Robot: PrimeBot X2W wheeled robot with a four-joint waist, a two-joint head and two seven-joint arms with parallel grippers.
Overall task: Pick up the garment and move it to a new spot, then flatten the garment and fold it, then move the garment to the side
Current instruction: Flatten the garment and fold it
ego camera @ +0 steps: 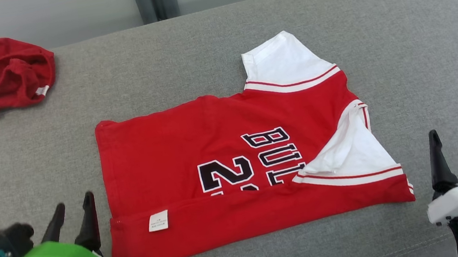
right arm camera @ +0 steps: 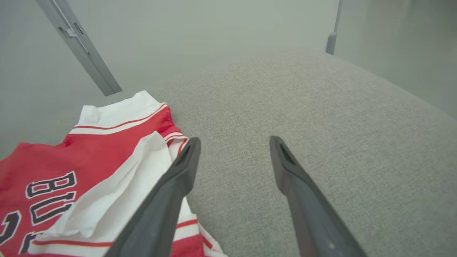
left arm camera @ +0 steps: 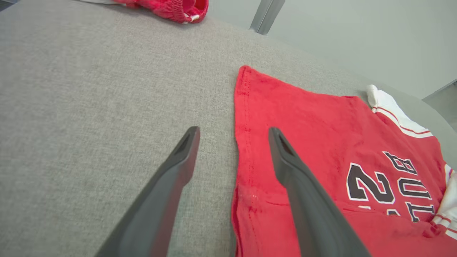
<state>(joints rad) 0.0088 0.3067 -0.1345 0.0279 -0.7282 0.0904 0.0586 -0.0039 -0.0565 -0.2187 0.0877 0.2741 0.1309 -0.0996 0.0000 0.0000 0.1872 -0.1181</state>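
while left gripper [ego camera: 74, 201] and right gripper [ego camera: 448, 133] gape empty beside the garment [ego camera: 171, 152], head view catches its label [ego camera: 158, 221].

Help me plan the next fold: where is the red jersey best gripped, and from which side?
The red jersey lies flat, so probably take its two near corners, where the folded-over edge doubles the cloth, coming in low from each end: left gripper at the left corner, right gripper at the right, both open.
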